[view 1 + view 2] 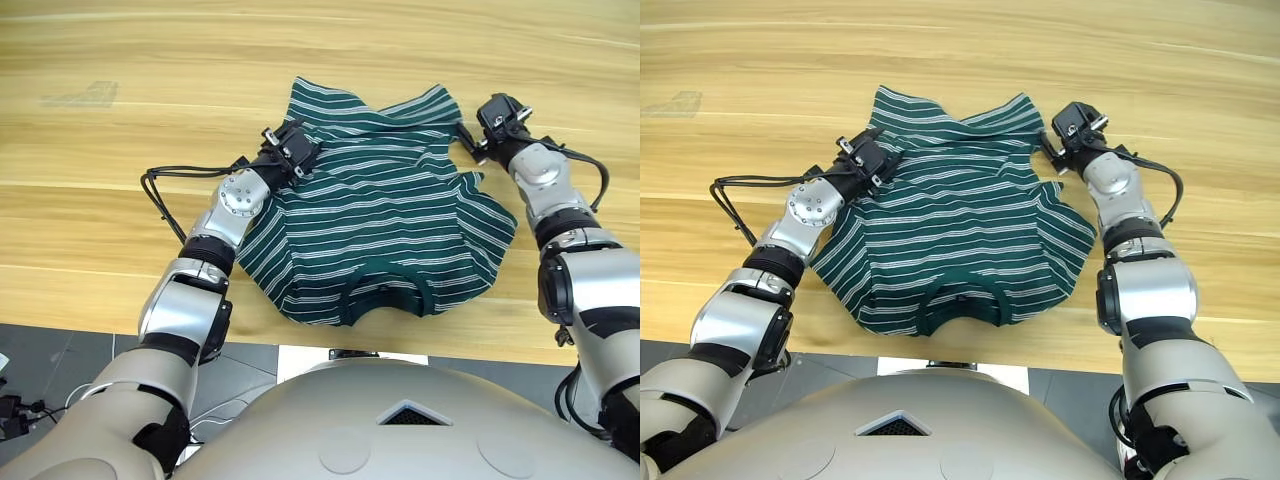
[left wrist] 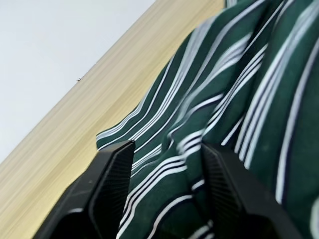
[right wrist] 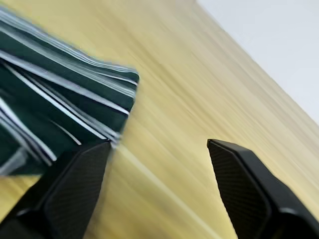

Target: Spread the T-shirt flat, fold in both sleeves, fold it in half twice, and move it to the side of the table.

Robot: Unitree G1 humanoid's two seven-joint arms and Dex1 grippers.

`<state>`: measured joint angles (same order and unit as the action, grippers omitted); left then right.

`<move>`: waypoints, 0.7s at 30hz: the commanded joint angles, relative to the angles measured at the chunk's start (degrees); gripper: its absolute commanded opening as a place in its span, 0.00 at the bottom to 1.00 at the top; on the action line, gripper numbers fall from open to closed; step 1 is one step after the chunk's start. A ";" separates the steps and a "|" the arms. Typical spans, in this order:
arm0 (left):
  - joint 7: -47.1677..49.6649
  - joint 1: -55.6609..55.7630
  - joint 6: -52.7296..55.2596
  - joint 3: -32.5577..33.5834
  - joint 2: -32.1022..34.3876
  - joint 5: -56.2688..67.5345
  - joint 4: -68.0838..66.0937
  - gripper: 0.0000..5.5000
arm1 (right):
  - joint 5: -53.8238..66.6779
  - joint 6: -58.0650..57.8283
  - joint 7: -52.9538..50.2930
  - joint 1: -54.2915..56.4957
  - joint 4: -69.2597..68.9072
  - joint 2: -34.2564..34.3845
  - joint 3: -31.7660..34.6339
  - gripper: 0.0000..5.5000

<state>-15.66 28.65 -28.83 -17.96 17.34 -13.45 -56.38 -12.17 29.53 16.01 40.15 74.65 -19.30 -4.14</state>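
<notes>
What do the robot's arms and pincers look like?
The left arm and right arm are rounded silver-grey shells with black joints. A thin black cable loops beside each wrist. The left pincer and right pincer each have two flat, finely textured black fingers.

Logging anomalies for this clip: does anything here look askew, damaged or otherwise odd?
Nothing is damaged or spilled. The T-shirt is not lying flat, though: its far hem is rumpled and folded over itself, and its sides bulge unevenly on the table.
</notes>
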 commanded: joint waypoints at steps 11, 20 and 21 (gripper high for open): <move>-0.38 -2.63 3.14 -0.54 0.00 -2.81 -0.76 0.44 | 10.75 17.39 4.89 1.84 -8.36 4.23 7.77 0.66; -6.16 -13.70 4.07 -5.67 4.01 -5.92 19.81 0.44 | -5.40 -5.20 -2.94 10.29 1.14 3.88 -4.46 0.66; -7.00 -14.97 4.84 -6.04 4.64 -5.90 22.52 0.44 | -7.30 -7.03 -3.76 10.85 1.75 4.44 -6.09 0.66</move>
<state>-19.68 17.88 -26.87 -21.73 20.73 -16.78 -35.09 -17.14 25.39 13.30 49.30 75.36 -15.75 -8.30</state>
